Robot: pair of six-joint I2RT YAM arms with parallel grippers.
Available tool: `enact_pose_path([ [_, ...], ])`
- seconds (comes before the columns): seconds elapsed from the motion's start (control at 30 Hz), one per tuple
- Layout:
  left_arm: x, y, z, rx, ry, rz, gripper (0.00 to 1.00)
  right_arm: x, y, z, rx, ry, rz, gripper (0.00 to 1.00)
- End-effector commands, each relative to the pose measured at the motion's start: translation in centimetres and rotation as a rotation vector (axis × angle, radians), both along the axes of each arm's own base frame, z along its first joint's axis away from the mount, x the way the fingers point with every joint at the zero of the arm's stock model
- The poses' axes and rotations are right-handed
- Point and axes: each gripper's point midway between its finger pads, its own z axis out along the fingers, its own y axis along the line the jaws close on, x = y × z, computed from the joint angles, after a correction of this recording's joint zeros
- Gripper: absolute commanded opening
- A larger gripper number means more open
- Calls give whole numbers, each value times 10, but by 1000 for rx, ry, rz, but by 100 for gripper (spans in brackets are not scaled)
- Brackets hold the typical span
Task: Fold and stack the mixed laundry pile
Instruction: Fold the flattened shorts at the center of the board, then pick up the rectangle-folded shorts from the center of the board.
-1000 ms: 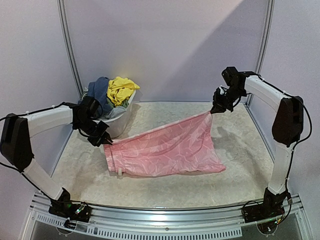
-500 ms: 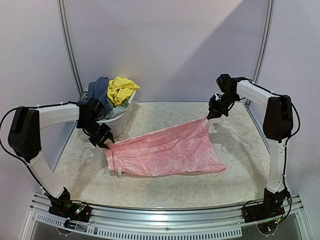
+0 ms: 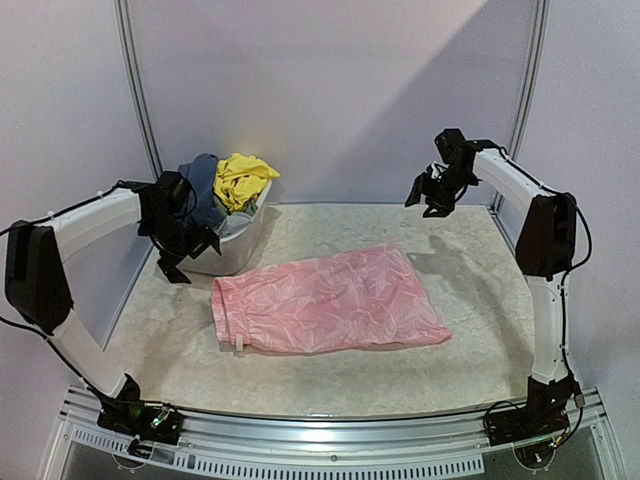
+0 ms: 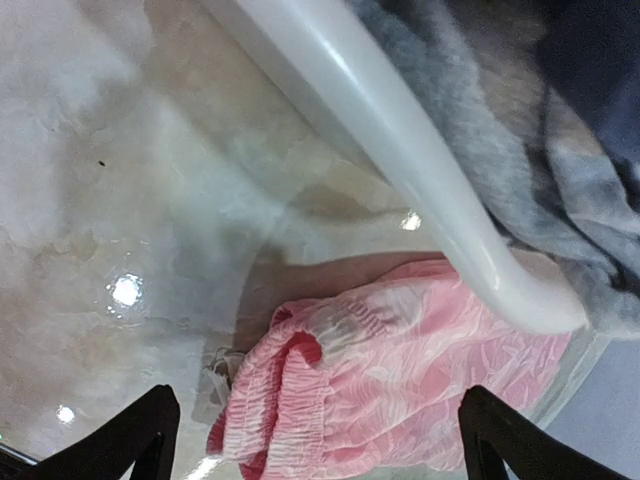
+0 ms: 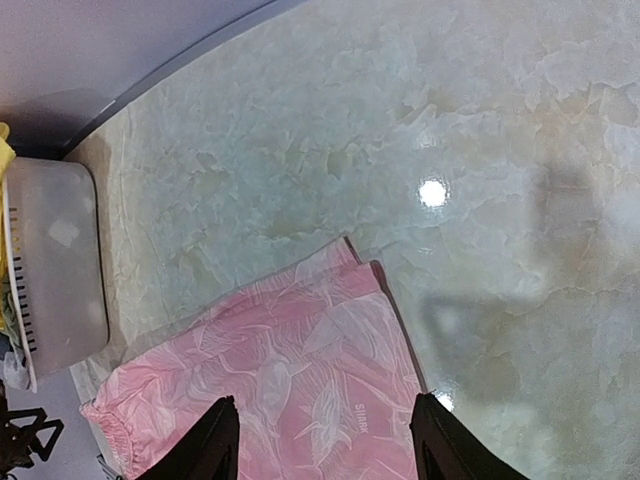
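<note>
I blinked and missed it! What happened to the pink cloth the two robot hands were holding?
Both let go. The left gripper and the right gripper opened and pulled back from it, so the pink patterned piece dropped and now lies flat on the table. The white tub with the yellow piece and grey piece stayed put.

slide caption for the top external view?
Left pincer and right pincer open, off the pink garment spread flat on the table; white tub of laundry behind.
</note>
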Motion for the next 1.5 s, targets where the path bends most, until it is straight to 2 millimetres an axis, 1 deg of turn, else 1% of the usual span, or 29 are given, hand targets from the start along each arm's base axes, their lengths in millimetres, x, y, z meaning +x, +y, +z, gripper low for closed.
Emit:
enact_pose_path([
  [0.0, -29, 20, 20, 96, -8, -89, 100, -22, -7, 17, -65, -6, 7, 60],
  [0.03, -35, 19, 21, 87, -17, -105, 98, -29, -7, 25, -73, -19, 11, 60],
  [0.07, -41, 16, 22, 74, -28, -124, 96, -36, -6, 29, -81, -24, 17, 59],
  [0.1, -47, 12, 23, 55, -40, -145, 94, -43, -5, 28, -89, -20, 23, 59],
  [0.13, -53, 7, 24, 36, -55, -170, 92, -51, -5, 33, -91, -28, 26, 58],
  [0.23, -73, -5, 20, 5, -86, -236, 90, -74, 1, 31, -91, -22, 30, 57],
  [0.27, -80, -9, 17, -7, -93, -251, 89, -82, 2, 37, -88, -35, 32, 56],
  [0.33, -91, -16, 8, -45, -109, -274, 89, -99, 7, 35, -90, -25, 37, 55],
  [0.37, -95, -20, 4, -65, -121, -280, 89, -109, 9, 38, -92, -30, 41, 55],
  [0.4, -99, -23, 0, -84, -136, -286, 90, -116, 10, 36, -96, -22, 42, 55],
  [0.43, -104, -26, -8, -102, -141, -295, 91, -124, 11, 36, -98, -21, 45, 55],
  [0.47, -106, -31, -10, -124, -163, -302, 92, -132, 12, 34, -101, -11, 44, 55],
  [0.5, -108, -35, -14, -149, -177, -313, 94, -140, 12, 37, -101, -15, 45, 56],
  [0.6, -109, -49, -25, -216, -191, -347, 96, -164, 11, 32, -124, 3, 51, 58],
  [0.63, -110, -52, -28, -224, -191, -360, 96, -171, 11, 30, -133, 11, 54, 59],
  [0.7, -108, -58, -32, -236, -195, -372, 96, -184, 10, 32, -142, 10, 53, 62],
  [0.8, -104, -65, -39, -266, -200, -366, 96, -200, 9, 30, -147, 19, 45, 65],
  [0.9, -101, -69, -52, -284, -181, -355, 96, -214, 9, 36, -135, 0, 37, 71],
  [0.93, -100, -69, -57, -282, -168, -352, 96, -219, 10, 41, -126, -12, 38, 73],
  [1.03, -99, -70, -68, -274, -141, -352, 94, -230, 10, 45, -114, -24, 33, 80],
  [1.13, -99, -73, -81, -278, -100, -363, 92, -240, 5, 52, -115, -47, 21, 85],
  [1.27, -99, -75, -96, -276, -62, -368, 88, -251, -2, 56, -118, -52, 7, 87],
  [1.47, -98, -80, -107, -290, -46, -356, 79, -265, -12, 61, -114, -57, -15, 87],
])
